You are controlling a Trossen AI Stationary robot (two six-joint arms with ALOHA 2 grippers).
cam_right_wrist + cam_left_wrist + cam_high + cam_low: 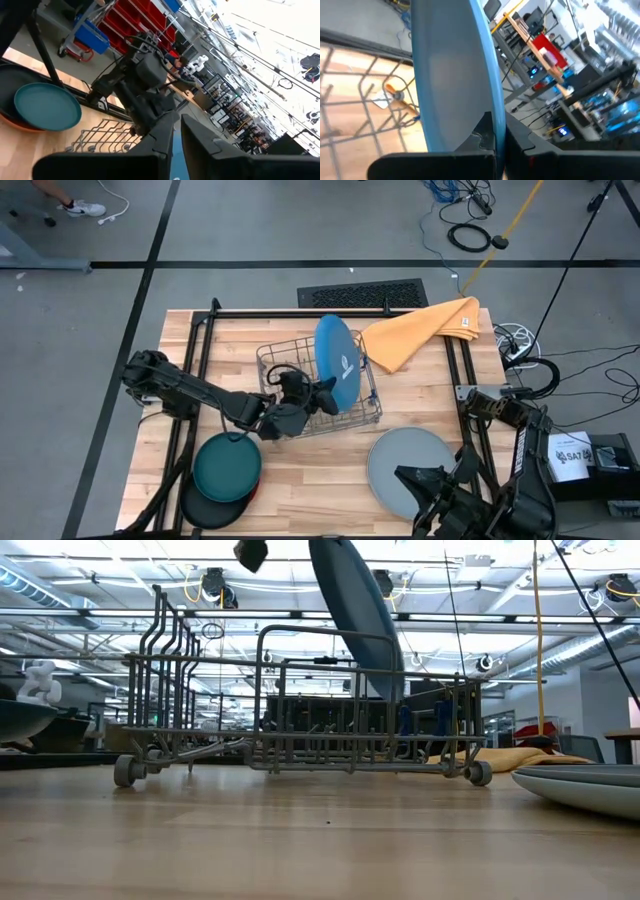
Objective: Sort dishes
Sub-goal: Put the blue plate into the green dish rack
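Observation:
The bright blue plate point(338, 358) is held on edge, tilted, partly in the wire dish rack point(283, 355). My left gripper point(499, 135) reaches in from the table's left and is shut on it. The grey plate point(405, 448) lies flat near the table's near right. My right gripper point(405, 476) hovers over its near edge, pointing left, its fingers a narrow gap apart and touching nothing. The dark teal plate point(227, 465) lies on top of the black plate point(203, 508), with an orange-red rim point(251, 492) beneath. I cannot pick out the pale blue plate. My left gripper pinches the bright blue plate's rim point(494, 102) between its two fingers point(481, 134), one on each face. The fingers come nearly level from the table's left. The plate is held upright and tilted point(352, 610), with its lower edge between the rack's wires; whether it rests there I cannot tell.
A yellow-orange cloth point(420, 330) lies at the far right of the table, beside the rack. A black frame point(205, 345) runs along the table's left, far and right sides. Bare wood shows between the rack and the near edge.

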